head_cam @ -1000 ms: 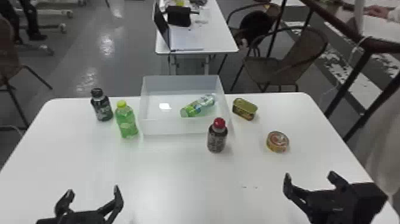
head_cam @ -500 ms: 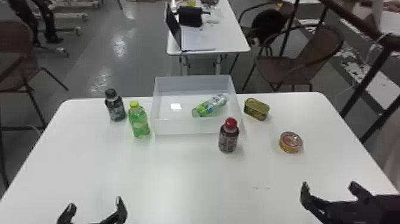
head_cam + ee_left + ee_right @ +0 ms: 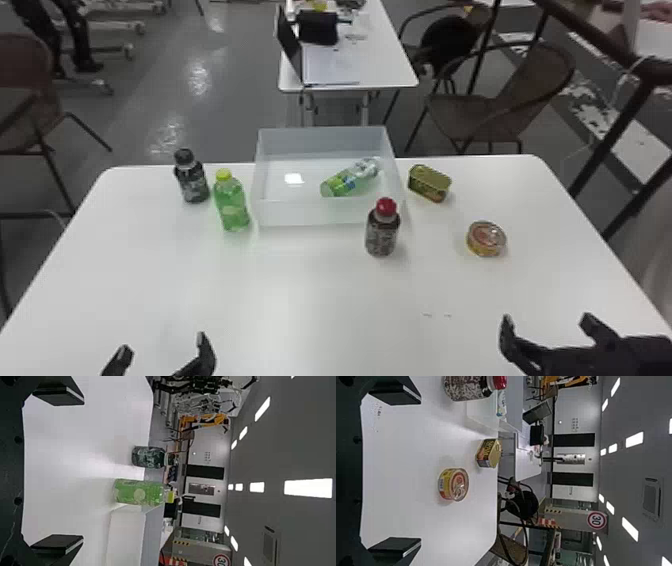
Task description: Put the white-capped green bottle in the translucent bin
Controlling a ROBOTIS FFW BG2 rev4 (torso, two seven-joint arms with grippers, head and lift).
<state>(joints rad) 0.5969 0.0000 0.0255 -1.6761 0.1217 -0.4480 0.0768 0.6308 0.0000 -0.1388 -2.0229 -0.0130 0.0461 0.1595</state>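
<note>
The white-capped green bottle (image 3: 350, 177) lies on its side inside the translucent bin (image 3: 320, 214), at its right half; part of it shows through the bin wall in the right wrist view (image 3: 501, 403). At the near left of the table, my left gripper (image 3: 162, 352) stands open with nothing between its fingers, and the left wrist view shows the same gripper (image 3: 63, 473) wide apart. My right gripper (image 3: 547, 330) is at the near right, open and well short of the bin; its fingers are also spread in the right wrist view (image 3: 399, 473).
Left of the bin stand a yellow-capped green bottle (image 3: 231, 202) and a dark bottle (image 3: 191, 177). A red-capped bottle (image 3: 382, 230) is upright by the bin's near right corner. Right of it are a rectangular can (image 3: 429, 184) and a round can (image 3: 486, 239) on the white table (image 3: 310, 300).
The head view has shifted, so the table and its objects sit farther right in it. Both open grippers appear lower in that view. The bottles, cans and bin keep their places on the table.
</note>
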